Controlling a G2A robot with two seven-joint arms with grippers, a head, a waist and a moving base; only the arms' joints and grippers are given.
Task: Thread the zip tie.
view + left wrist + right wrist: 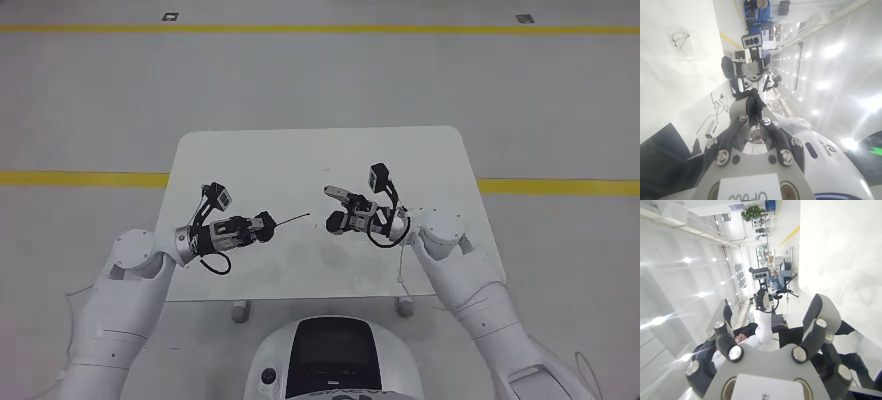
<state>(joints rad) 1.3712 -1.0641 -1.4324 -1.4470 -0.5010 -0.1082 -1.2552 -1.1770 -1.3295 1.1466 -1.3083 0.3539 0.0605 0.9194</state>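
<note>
- Pinching the zip tie (292,219) by its left end, the left gripper (270,224) is hovering over the table (300,160) middle
- The right gripper (332,208) is facing the tie's free tip, fingers spread wide, holding nothing
- Both are hanging well inside the table edges

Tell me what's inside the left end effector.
A thin black zip tie, pinched in the left end effector, free end sticking out over the table. The fingers cover its gripped end.

I read the white rectangular desk (300,160) as smooth and matt, the thin black zip tie (292,218) as plastic, and the right claw (772,306) as matt grey plastic with shiny metal pins (735,352).
</note>
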